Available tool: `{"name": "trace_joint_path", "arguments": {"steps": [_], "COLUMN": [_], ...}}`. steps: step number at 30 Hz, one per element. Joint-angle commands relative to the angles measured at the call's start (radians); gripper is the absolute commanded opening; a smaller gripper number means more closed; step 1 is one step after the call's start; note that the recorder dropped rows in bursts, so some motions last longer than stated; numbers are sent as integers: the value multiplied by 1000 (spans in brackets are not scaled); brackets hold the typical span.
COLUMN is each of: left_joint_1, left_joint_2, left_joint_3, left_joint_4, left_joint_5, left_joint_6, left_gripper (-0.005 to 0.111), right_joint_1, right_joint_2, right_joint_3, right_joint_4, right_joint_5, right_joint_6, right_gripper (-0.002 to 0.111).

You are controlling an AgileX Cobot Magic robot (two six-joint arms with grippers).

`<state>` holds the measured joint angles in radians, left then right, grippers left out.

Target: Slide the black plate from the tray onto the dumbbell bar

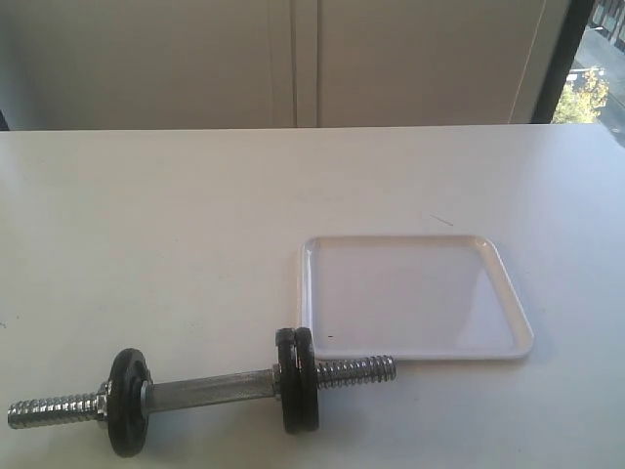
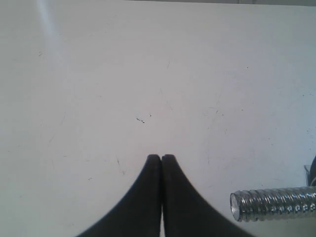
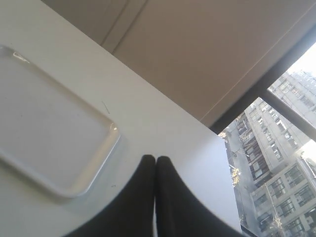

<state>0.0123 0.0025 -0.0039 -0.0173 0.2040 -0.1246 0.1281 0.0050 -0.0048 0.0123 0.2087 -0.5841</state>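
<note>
The dumbbell bar lies near the table's front edge, left of the tray. Two black plates sit side by side on its right threaded end, and one more black plate sits toward its left end. The white tray holds nothing. Neither gripper shows in the exterior view. My left gripper is shut on nothing, over bare table beside the bar's threaded tip. My right gripper is shut and empty, just off a corner of the tray.
The white table runs back to a pale wall. A window lies past the table's far right corner, and the table edge is close to my right gripper.
</note>
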Motion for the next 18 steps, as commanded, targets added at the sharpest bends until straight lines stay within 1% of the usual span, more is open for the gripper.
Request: {"name": "trace_joint_path", "arguments": {"steps": [1,4,6,11,14,18], "left_joint_1": [-6,-6,-6,-6,-6,-6], "left_joint_2": [-2,-2,-2,-2,-2,-2], "left_joint_3": [4,4,4,4,4,4], "left_joint_4": [-7,-7,-7,-7,-7,-7], "left_joint_5": [-1,-1,-1,-1,-1,-1], "left_joint_6": [1,1,1,1,1,1], "left_gripper": [0,0,0,0,0,0], "right_joint_1": [4,4,4,4,4,4], "right_joint_2": [-5,-5,-5,-5,-5,-5], "right_joint_3": [5,5,5,5,5,5], "right_joint_4": [3,8,18,18,18,18], "right_joint_5": [29,88,104,104,104,104], "right_joint_6": [6,26,83,384,506,523], "right_gripper": [0,0,0,0,0,0]}}
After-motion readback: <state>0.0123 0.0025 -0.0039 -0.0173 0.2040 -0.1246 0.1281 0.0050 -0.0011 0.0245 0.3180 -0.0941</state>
